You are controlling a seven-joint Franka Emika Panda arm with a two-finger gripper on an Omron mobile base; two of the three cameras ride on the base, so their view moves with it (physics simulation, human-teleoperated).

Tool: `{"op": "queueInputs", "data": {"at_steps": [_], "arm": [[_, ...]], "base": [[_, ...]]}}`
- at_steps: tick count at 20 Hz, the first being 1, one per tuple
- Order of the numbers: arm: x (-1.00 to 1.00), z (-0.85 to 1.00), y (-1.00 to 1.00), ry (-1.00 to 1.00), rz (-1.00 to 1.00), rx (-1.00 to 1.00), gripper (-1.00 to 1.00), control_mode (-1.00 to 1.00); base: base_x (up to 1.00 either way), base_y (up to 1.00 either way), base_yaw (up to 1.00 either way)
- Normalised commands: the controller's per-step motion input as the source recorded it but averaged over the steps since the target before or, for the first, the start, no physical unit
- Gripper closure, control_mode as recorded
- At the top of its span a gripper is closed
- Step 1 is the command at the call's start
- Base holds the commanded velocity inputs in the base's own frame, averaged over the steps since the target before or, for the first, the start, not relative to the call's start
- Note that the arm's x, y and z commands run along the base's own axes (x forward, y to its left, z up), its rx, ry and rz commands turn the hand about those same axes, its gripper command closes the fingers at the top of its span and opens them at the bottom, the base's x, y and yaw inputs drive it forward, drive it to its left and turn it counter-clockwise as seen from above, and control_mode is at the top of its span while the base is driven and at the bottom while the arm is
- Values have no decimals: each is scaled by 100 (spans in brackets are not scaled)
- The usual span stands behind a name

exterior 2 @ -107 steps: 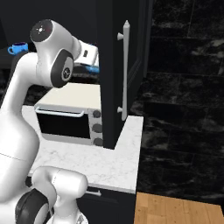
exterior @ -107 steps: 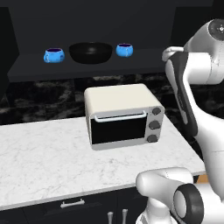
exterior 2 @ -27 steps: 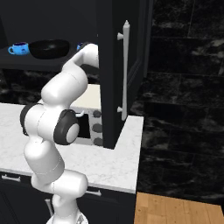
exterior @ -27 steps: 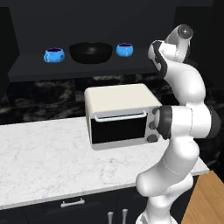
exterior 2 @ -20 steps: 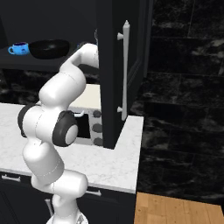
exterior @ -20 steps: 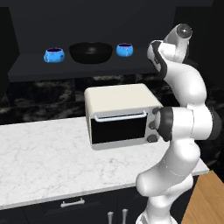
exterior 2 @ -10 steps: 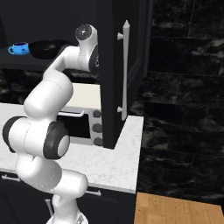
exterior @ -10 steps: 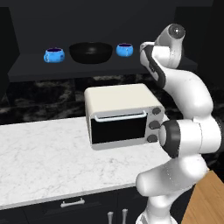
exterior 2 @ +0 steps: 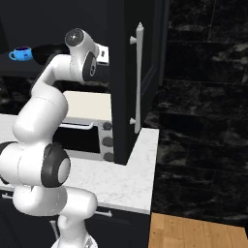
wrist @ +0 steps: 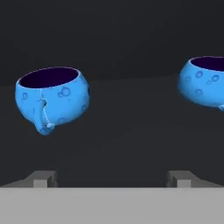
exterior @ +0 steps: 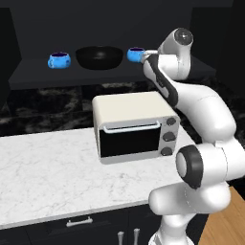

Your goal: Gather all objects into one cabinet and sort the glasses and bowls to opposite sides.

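On the dark shelf board [exterior: 33,76] of the black cabinet stand a blue cup [exterior: 59,60] at the left, the wide black bowl [exterior: 99,56] in the middle and a second blue cup [exterior: 135,54] to its right. My hand [exterior: 152,57] hovers at shelf height just right of that second cup. In the hand view my gripper [wrist: 111,179] is open with nothing between its fingertips [wrist: 41,179]. Beyond them one blue cup [wrist: 52,98] with its handle facing me sits left of centre, and another [wrist: 203,85] is cut by the right edge.
A beige toaster oven [exterior: 134,127] sits on the white marble counter [exterior: 48,177] under the shelf. The cabinet's black door [exterior 2: 123,72] with a silver handle [exterior 2: 138,77] stands open at the arm's right. Black drawers [exterior: 79,222] run below the counter.
The arm's upper part has swung left toward the shelf, bringing the hand close to the right-hand blue cup. The cups and bowl on the shelf have not moved.
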Motion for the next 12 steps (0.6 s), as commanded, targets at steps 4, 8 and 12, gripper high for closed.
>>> {"op": "queueInputs", "data": {"at_steps": [4, 8, 12], "arm": [[-14, 4, 34, 4, 11, 0, -100, -100], [0, 13, 30, 0, 8, 0, -100, -100], [4, 8, 34, 2, 3, 0, -100, -100]], "base": [[0, 0, 0], [0, 0, 0], [0, 0, 0]]}}
